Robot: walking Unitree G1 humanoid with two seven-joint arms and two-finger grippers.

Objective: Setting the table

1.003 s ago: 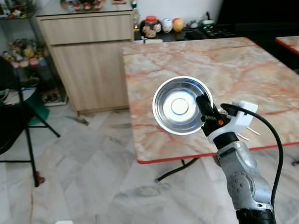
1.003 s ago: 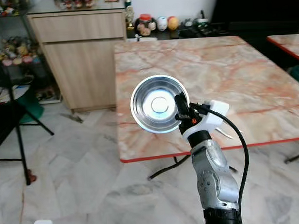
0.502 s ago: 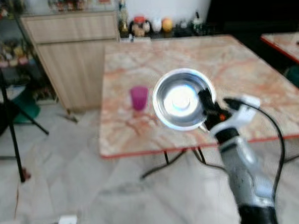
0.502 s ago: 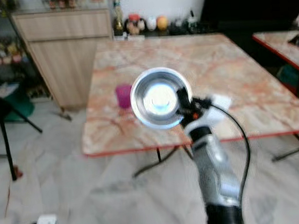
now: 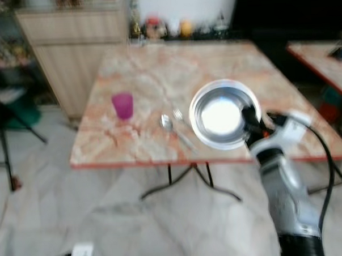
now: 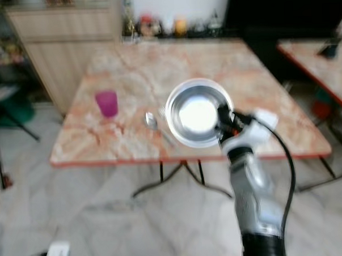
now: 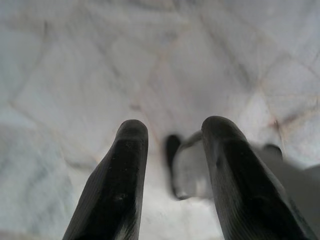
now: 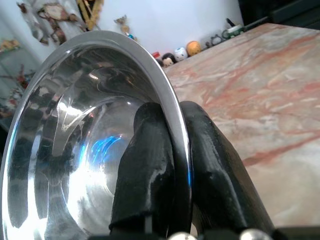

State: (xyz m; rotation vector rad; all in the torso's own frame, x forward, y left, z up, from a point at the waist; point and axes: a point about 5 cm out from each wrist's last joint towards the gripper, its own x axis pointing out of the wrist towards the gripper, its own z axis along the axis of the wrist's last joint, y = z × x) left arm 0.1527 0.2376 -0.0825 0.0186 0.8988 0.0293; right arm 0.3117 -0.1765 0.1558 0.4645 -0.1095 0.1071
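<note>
Table (image 5: 213, 64): cup (image 5: 123, 105) near its left front corner; spoon (image 5: 167, 123) and fork (image 5: 179, 115) to the cup's right, side by side. Bowl (image 5: 222, 115) right of the fork, rim in right end effector (image 8: 175, 145). Cabinet (image 5: 71, 47) behind, left.

We see a shiny silver bowl (image 5: 222, 115) pinched at its rim by the black fingers of our right gripper (image 8: 172, 165), on a silver arm with a white wrist piece and a black cable. The table (image 5: 151, 72) is peach-and-cream marble veined in rust with a red edge, and on it stand a magenta cup (image 5: 123, 105) and a silver spoon (image 5: 167, 123). Our left gripper (image 7: 170, 175) shows black fingers over a pale grey marbled floor (image 7: 75, 65), and a light wood cabinet (image 5: 59, 39) stands behind.
</note>
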